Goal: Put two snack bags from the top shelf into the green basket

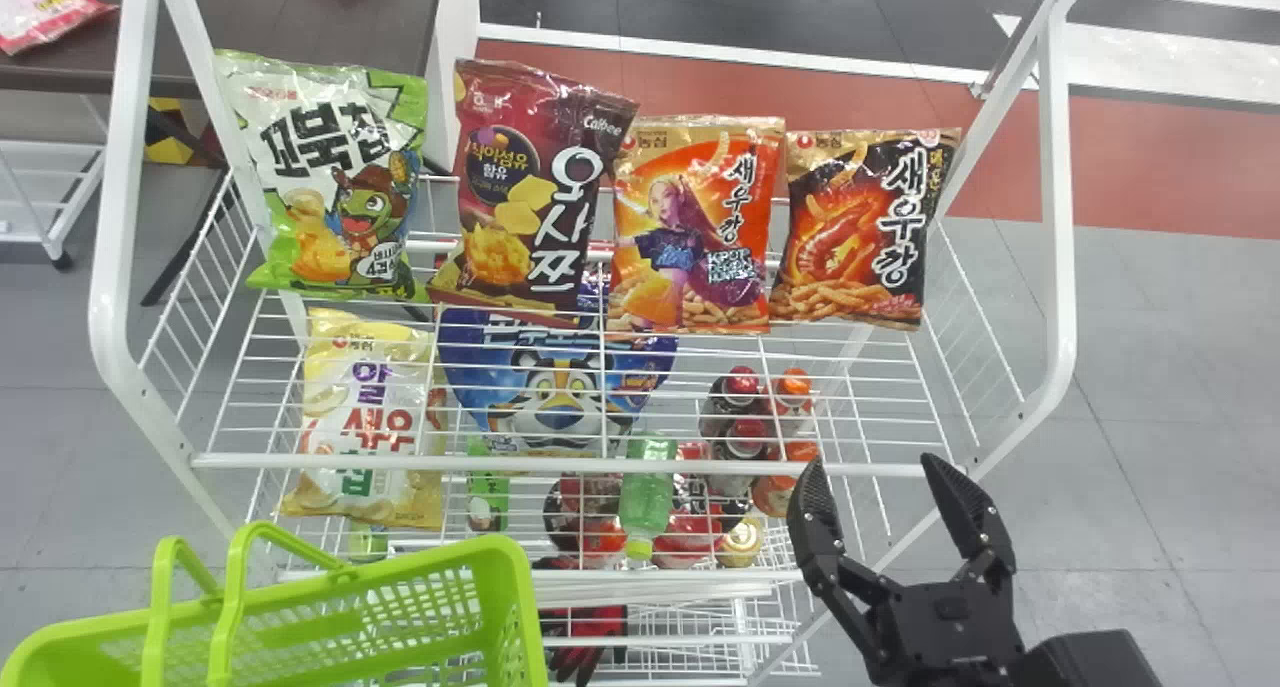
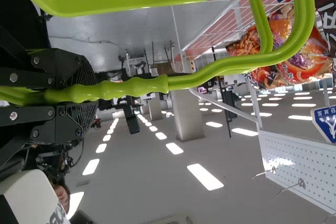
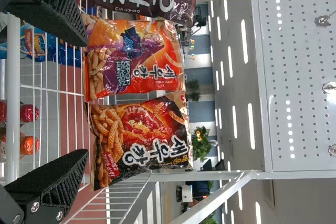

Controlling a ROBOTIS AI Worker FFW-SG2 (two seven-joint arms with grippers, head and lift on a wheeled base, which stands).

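Note:
Four snack bags stand in a row on the top wire shelf: a green-white bag (image 1: 335, 182), a dark maroon bag (image 1: 535, 197), an orange bag (image 1: 695, 227) and a black-orange bag (image 1: 865, 232). My right gripper (image 1: 880, 477) is open at the shelf's front right, nearer than the bags. In the right wrist view the gripper (image 3: 73, 98) has its fingers wide apart, the black-orange bag (image 3: 142, 137) and orange bag (image 3: 134, 59) beyond. The green basket (image 1: 500, 607) is at the lower left; in the left wrist view my left gripper (image 2: 86, 95) is shut on its handle (image 2: 134, 86).
The top shelf's white front rail (image 1: 560, 464) runs between basket and bags, with white uprights (image 1: 1058, 217) at the sides. Below are a yellow-white bag (image 1: 365, 427), a blue package (image 1: 555, 377) and several bottles. A pegboard (image 3: 299, 66) stands beyond the bags.

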